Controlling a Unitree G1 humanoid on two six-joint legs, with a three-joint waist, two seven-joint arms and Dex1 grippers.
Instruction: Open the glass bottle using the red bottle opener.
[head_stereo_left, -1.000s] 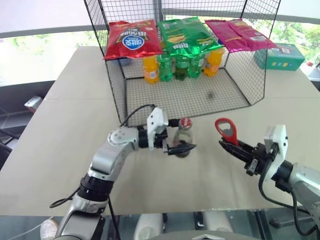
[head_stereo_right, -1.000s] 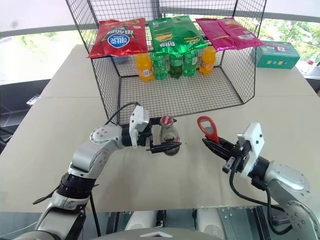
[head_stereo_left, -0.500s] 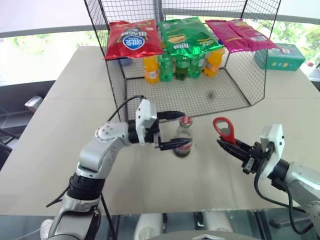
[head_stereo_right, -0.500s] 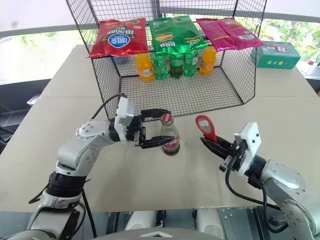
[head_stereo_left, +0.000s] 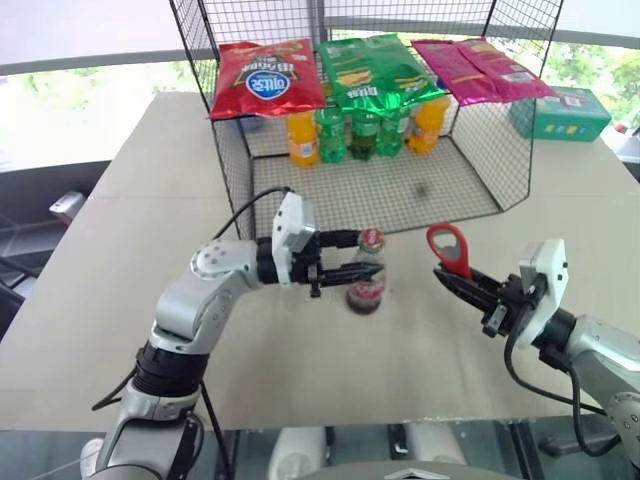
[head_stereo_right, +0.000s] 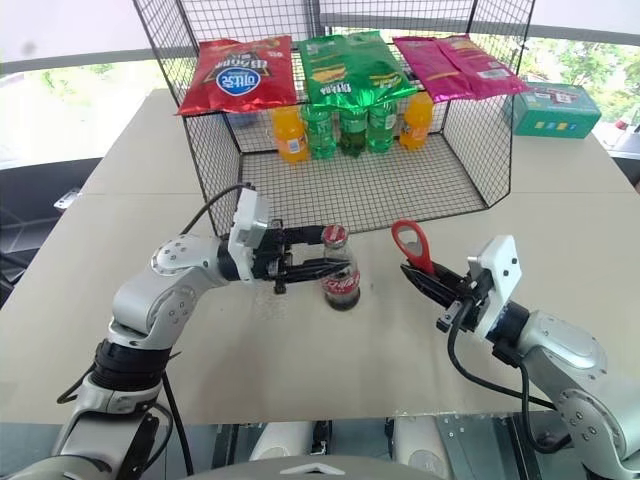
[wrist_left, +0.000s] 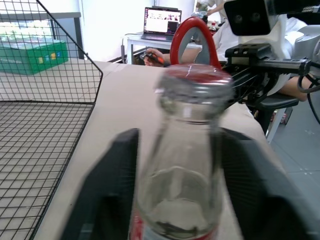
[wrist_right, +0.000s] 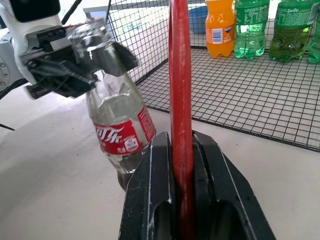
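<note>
Our left gripper (head_stereo_right: 318, 255) has its two black fingers on either side of the neck of the glass cola bottle (head_stereo_right: 340, 276), just under the red cap (head_stereo_left: 371, 238). The fingers are still closing there, and have not yet shut on the glass. The bottle stands upright on the beige table (head_stereo_left: 120, 290), just in front of the wire basket (head_stereo_left: 480, 190). Our right gripper (head_stereo_left: 462, 283) is pressed together on the handle of the red bottle opener (head_stereo_left: 449, 251), whose loop head stands up, a little apart from the cap.

We judge the bottle stiff, smooth and breakable, and it appears mostly empty, so it is probably light and easy to tip. We think the neck is a good place to hold, because it steadies the top when the opener pries. The opener is small, flat and rigid; it may slip between the fingers under load.
</note>
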